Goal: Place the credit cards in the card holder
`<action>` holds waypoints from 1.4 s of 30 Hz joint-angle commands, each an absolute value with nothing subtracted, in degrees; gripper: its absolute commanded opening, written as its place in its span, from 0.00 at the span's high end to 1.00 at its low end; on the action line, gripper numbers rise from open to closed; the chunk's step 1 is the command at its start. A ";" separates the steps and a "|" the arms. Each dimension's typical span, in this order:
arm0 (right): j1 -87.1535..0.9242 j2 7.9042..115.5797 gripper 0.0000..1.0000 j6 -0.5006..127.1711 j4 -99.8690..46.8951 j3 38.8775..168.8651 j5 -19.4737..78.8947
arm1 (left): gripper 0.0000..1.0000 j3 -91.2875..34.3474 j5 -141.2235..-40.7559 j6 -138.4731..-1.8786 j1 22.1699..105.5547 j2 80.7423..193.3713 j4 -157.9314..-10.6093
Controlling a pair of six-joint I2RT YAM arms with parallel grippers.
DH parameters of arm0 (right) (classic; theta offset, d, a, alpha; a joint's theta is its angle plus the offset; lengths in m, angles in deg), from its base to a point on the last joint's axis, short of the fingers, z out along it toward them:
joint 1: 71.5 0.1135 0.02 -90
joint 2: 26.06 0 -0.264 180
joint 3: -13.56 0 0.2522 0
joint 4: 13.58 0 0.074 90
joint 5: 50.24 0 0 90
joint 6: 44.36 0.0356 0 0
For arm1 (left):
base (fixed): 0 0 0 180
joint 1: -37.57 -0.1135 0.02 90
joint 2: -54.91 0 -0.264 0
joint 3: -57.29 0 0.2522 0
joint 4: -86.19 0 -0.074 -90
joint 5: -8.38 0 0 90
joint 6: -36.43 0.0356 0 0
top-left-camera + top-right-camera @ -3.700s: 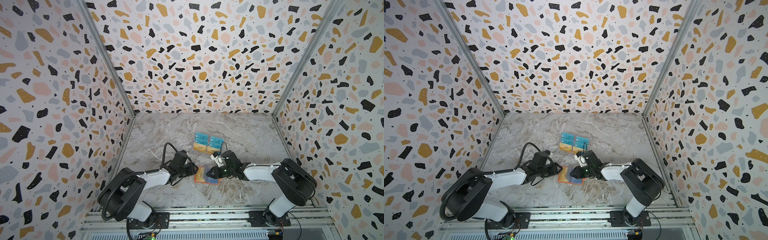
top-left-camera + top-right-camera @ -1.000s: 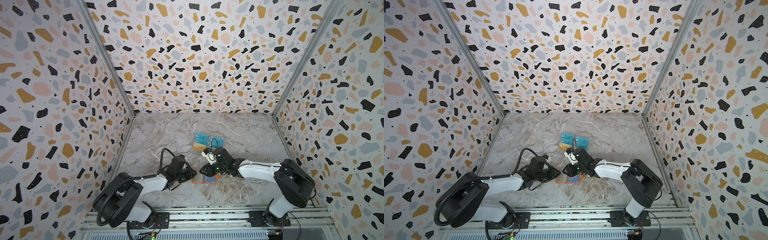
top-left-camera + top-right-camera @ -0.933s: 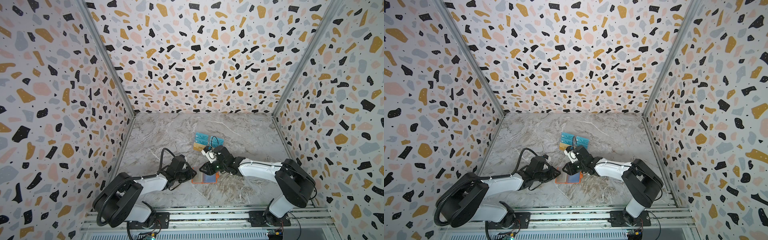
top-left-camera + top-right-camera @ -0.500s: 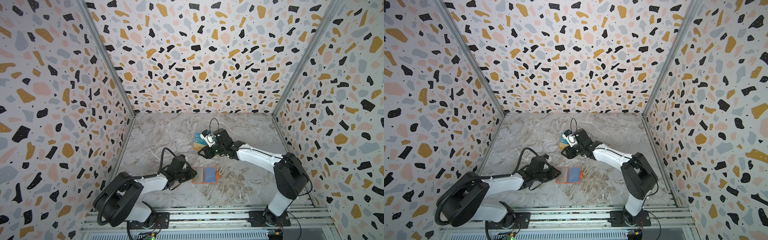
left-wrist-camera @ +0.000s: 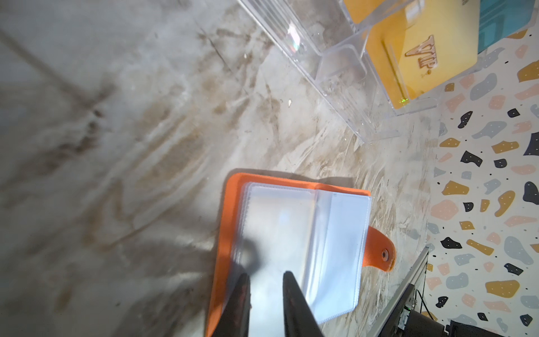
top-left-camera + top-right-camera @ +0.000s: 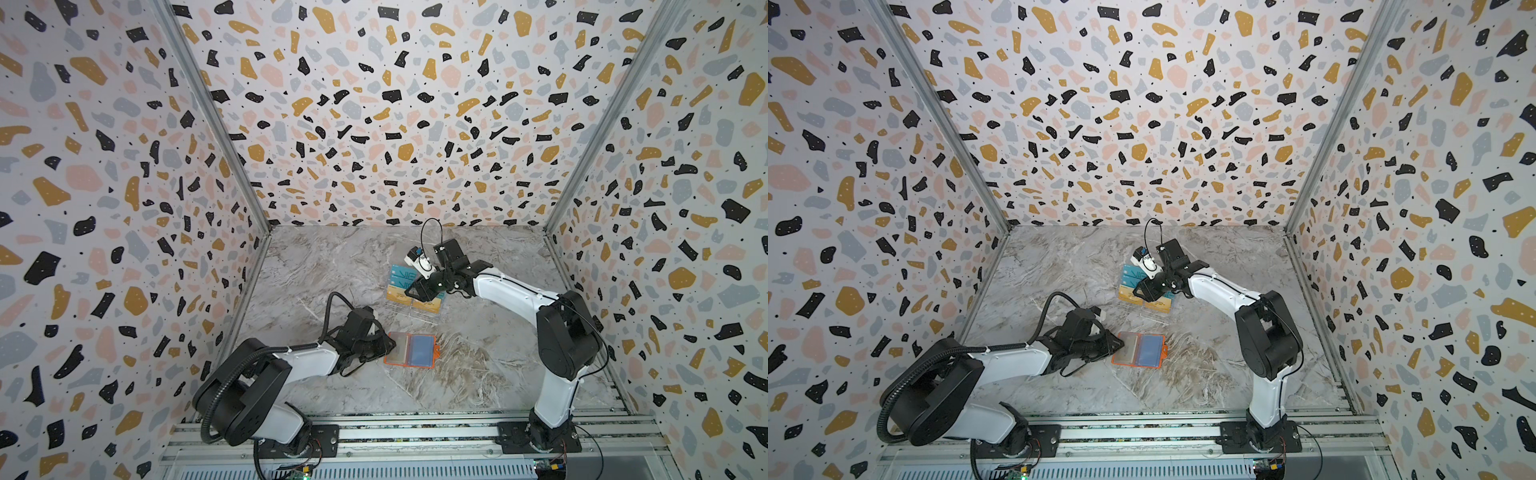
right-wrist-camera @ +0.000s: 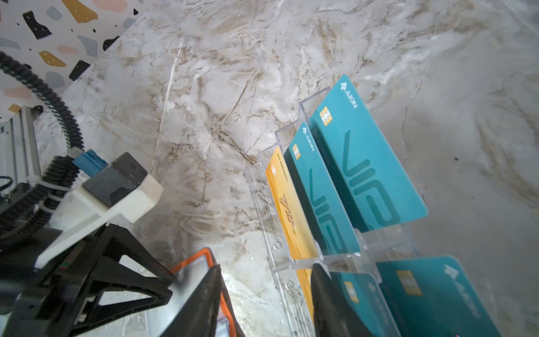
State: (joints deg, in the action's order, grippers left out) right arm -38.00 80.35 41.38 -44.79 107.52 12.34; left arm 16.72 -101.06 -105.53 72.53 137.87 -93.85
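Marble tabletop [image 6: 478, 374] carries the open card holder [image 6: 411, 350], left gripper [image 5: 264, 294] just over its sleeve (jaws narrow), right gripper [image 7: 264, 297] parted over the credit cards [image 7: 367, 163].

Both top views look steeply down from high above the near edge, facing the back wall, and share the whole surface [image 6: 332, 266] with both arms. The left wrist view sits close over the holder [image 5: 291, 233], facing along the surface toward the stand [image 5: 344, 73]. The right wrist view hangs close over the stand [image 7: 291, 262] and cards [image 7: 364, 163], also catching the holder [image 7: 204, 262].
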 commanded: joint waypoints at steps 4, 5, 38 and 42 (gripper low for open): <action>-38.19 82.17 0.53 36.00 -50.35 110.95 11.99 | 0.76 16.19 -100.82 -104.63 72.73 138.14 -90.16; -38.45 82.53 0.54 35.88 -50.91 111.21 12.54 | 0.76 16.24 -100.93 -104.63 72.73 138.13 -90.16; -39.16 82.70 0.68 35.09 -55.47 109.58 17.99 | 0.75 16.38 -101.48 -104.63 72.73 138.56 -91.21; -38.36 83.86 0.68 34.40 -57.36 110.35 19.46 | 0.75 16.55 -101.16 -104.63 72.73 138.29 -91.17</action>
State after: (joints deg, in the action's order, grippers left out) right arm -39.25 83.19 35.40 -54.23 109.29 18.68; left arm 16.50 -101.26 -105.36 72.58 137.87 -93.37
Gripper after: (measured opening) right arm 0.319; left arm 0.246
